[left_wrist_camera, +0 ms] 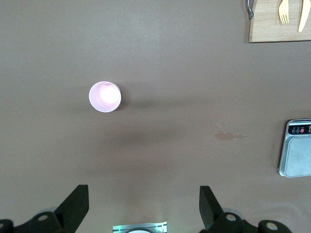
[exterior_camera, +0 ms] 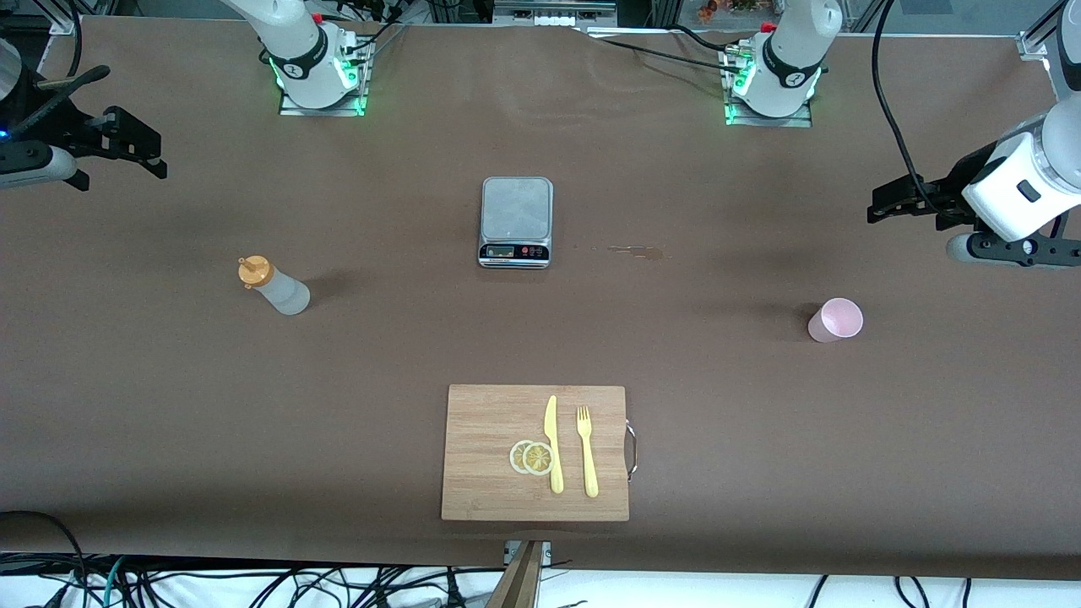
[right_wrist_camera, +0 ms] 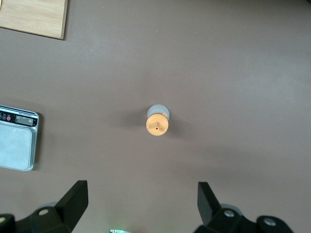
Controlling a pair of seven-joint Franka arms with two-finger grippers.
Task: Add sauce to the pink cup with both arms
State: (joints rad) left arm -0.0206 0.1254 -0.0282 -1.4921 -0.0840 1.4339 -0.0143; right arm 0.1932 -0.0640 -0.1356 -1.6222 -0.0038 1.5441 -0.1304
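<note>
Brown matting covered the whole table (exterior_camera: 169, 405), and on it we recorded the following. The sauce (exterior_camera: 275, 285), a frosted squeeze bottle with an orange cap, stood upright toward the right arm's end of the table, touching nothing; in the right wrist view we looked straight down on its cap (right_wrist_camera: 157, 124). The pink cup (exterior_camera: 835, 320) stood upright with its mouth open toward the left arm's end, well apart from the bottle and likewise touching nothing; the left wrist view showed its round rim from above (left_wrist_camera: 105, 96). Between them, nearer the arm bases, lay a grey kitchen scale (exterior_camera: 516, 221) with its display facing the front camera, and beside it, toward the left arm's end, a small stain (exterior_camera: 638, 251) on the matting. Nearer the front camera we noted a wooden cutting board (exterior_camera: 481, 422) bearing two lemon slices (exterior_camera: 531, 457), a yellow knife (exterior_camera: 553, 443) and a yellow fork (exterior_camera: 587, 450), the knife touching the slices. The right gripper (exterior_camera: 148, 152) hung raised over the bare matting at its own end of the table, its wrist pointing straight down, fingers (right_wrist_camera: 73, 204) spread wide with nothing between them. The left gripper (exterior_camera: 882, 207) hung likewise over its end, above the matting, fingers (left_wrist_camera: 74, 206) wide apart and holding nothing. We found both arms waiting, each camera looking down on its own item.
</note>
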